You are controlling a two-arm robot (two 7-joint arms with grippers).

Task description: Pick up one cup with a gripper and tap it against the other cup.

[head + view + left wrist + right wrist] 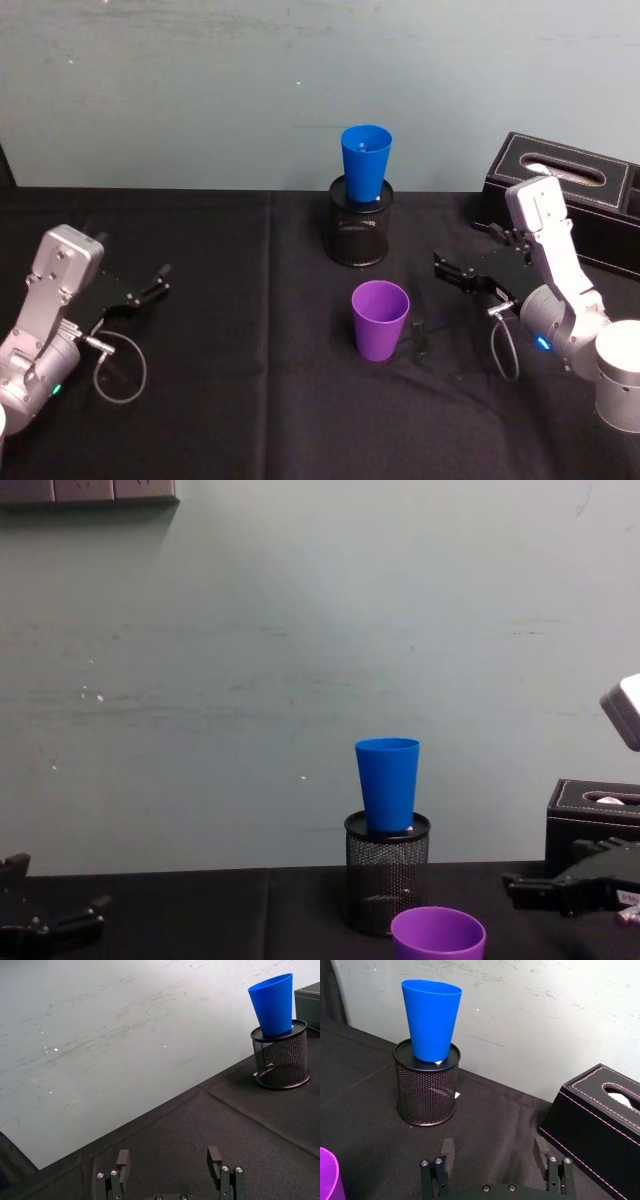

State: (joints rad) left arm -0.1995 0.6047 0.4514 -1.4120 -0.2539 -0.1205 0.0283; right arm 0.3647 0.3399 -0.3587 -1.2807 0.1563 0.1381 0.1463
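The purple cup (pixel 380 320) stands upright on the black cloth near the table's middle, and its rim shows in the chest view (pixel 438 935) and the right wrist view (pixel 327 1175). Behind it, the blue cup (pixel 366 163) sits upright on the flat, closed top of a black mesh pen holder (pixel 360 232). My right gripper (pixel 442 266) hovers open to the right of the purple cup, a short way off, with nothing between its fingers (pixel 447 1150). At the table's left, far from both cups, my left gripper (pixel 160 282) is open and holds nothing.
A black tissue box (pixel 570 195) with pale stitching stands at the back right, behind my right arm. A small dark shadow (pixel 420 340) lies on the cloth just right of the purple cup. A pale wall (pixel 300 630) closes off the table's far edge.
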